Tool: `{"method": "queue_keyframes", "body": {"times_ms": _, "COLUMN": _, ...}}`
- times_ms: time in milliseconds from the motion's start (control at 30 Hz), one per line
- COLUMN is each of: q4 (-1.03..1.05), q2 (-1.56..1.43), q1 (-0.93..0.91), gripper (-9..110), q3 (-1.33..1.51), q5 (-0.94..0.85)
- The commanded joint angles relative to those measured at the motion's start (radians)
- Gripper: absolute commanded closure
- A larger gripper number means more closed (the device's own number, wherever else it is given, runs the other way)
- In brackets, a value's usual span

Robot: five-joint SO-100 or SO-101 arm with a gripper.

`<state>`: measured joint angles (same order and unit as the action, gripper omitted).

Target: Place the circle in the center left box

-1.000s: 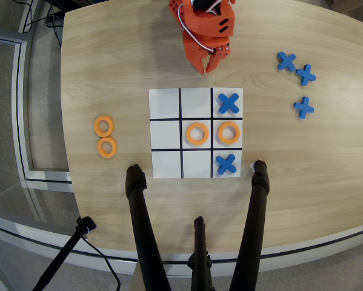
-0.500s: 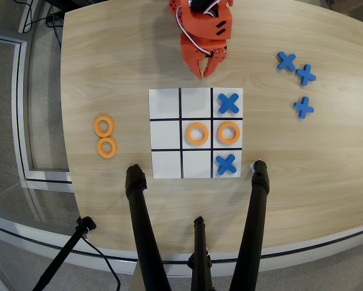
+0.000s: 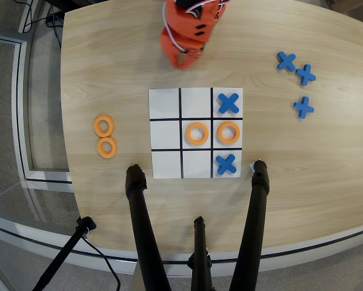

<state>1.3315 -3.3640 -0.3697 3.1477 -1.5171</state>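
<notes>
1. Where the board (image 3: pixel 165 103) lies at the table's (image 3: pixel 108 60) middle in the overhead view, its nine white cells are edged by black lines.
2. Circle (image 3: pixel 228 133): an orange ring, flat in the center left box (image 3: pixel 237 144) — the middle row's right-end cell as the view shows it. It sits inside the cell's lines.
3. A second ring (image 3: pixel 197 133) lies in the board's very middle cell, just beside the first.
4. Blue crosses on the board: one (image 3: pixel 228 103) in the top right cell, one (image 3: pixel 226 164) in the bottom right cell.
5. Two spare rings (image 3: pixel 103 126) (image 3: pixel 107 147) lie on the table left of the board, one just below the other.
6. Three spare crosses (image 3: pixel 286 61) (image 3: pixel 305 74) (image 3: pixel 303 107) lie on the table right of the board.
7. Gripper (image 3: pixel 182 60): orange, at the table's top edge, above the board's top left part and well apart from every piece. It holds nothing; whether its fingers are apart or together cannot be told — the tips are blurred.
8. Three black legs of a stand (image 3: pixel 142 224) cross the view's lower part.
</notes>
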Motion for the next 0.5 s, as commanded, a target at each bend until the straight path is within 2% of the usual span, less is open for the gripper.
{"method": "queue_keyframes", "body": {"times_ms": 0, "q4": 0.018, "q2": -0.026, "q1": -0.440, "gripper": 102, "q3": 0.055, "q5": -0.006}}
{"method": "queue_keyframes", "body": {"times_ms": 133, "q4": 0.018, "q2": -0.028, "q1": -0.919, "gripper": 102, "q3": 0.055, "q5": -0.006}}
{"method": "queue_keyframes", "body": {"times_ms": 233, "q4": 0.018, "q2": -0.029, "q1": -1.141, "gripper": 102, "q3": 0.055, "q5": -0.018}}
{"method": "queue_keyframes", "body": {"times_ms": 333, "q4": 0.018, "q2": -0.029, "q1": -1.269, "gripper": 102, "q3": 0.055, "q5": -0.018}}
{"method": "queue_keyframes", "body": {"times_ms": 467, "q4": 0.018, "q2": -0.029, "q1": -1.335, "gripper": 102, "q3": 0.055, "q5": -0.018}}
